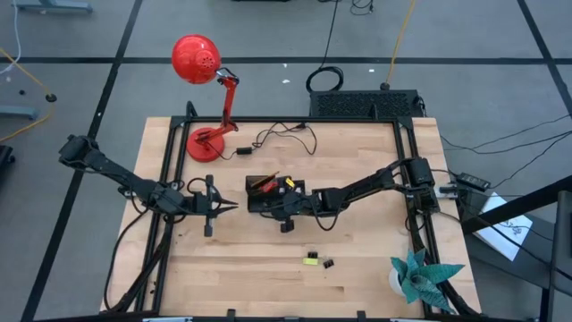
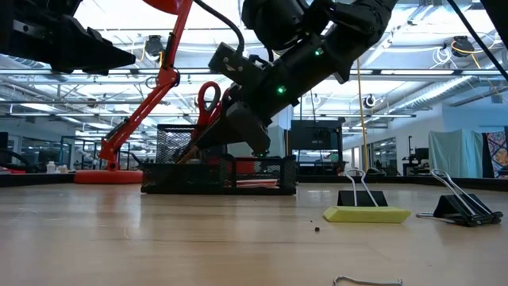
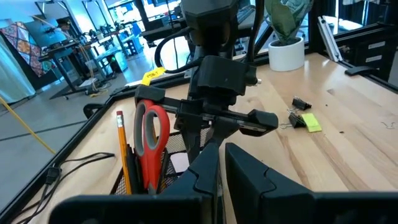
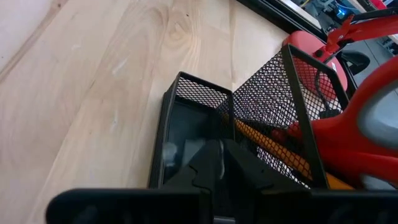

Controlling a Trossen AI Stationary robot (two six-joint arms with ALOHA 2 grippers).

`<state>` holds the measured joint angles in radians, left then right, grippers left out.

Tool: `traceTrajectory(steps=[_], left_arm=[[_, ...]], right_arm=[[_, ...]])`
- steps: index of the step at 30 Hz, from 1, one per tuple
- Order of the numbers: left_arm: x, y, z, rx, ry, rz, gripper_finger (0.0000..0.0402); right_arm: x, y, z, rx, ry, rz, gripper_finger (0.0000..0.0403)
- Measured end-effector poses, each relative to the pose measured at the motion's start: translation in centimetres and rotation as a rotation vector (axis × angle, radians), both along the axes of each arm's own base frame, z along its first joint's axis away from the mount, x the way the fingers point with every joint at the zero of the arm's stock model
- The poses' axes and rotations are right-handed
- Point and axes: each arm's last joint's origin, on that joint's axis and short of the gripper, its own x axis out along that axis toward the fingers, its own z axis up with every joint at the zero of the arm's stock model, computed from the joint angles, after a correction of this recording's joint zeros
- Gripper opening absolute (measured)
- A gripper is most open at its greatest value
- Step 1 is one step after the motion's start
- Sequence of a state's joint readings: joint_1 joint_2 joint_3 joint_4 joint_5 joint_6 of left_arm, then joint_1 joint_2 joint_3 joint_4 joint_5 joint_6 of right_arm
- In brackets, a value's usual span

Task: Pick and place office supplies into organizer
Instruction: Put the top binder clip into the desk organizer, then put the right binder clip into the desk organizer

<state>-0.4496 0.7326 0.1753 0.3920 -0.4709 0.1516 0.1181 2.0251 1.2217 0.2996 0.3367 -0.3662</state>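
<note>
The black mesh organizer point(image 1: 268, 192) stands mid-table, with red-handled scissors point(image 3: 152, 140) and an orange pencil point(image 3: 121, 146) upright in its taller compartment. My right gripper point(image 4: 216, 152) slants down above the low section point(image 4: 186, 118) with its fingers shut and nothing visible between them. My left gripper point(image 1: 231, 207) hovers shut just left of the organizer, pointing at it. A small yellow-green piece point(image 1: 310, 260) and a black binder clip point(image 1: 328, 264) lie on the table nearer the front edge. My right gripper has its fingertips at the organizer's low section point(image 4: 186, 118), above the tray floor, coming in at a slant from the table's right. I cannot tell whether they touch the tray wall.
A red desk lamp point(image 1: 198, 58) stands at the far left corner with a black cable point(image 1: 277, 136) lying beside it. A teal paper plant point(image 1: 420, 275) in a white pot sits at the near right corner. Bare wood lies between the organizer and the front edge.
</note>
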Motion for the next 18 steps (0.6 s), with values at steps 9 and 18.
traceTrajectory(steps=[9,18], left_arm=[[0.0,0.0,0.0,-0.009,-0.001,-0.005,0.0037],[0.0,0.0,0.0,-0.010,-0.001,-0.008,0.0037]], right_arm=[[0.0,0.1,0.1,0.011,-0.011,-0.004,0.0055],[-1.6,3.4,5.0,0.002,-0.093,0.088,0.0052]])
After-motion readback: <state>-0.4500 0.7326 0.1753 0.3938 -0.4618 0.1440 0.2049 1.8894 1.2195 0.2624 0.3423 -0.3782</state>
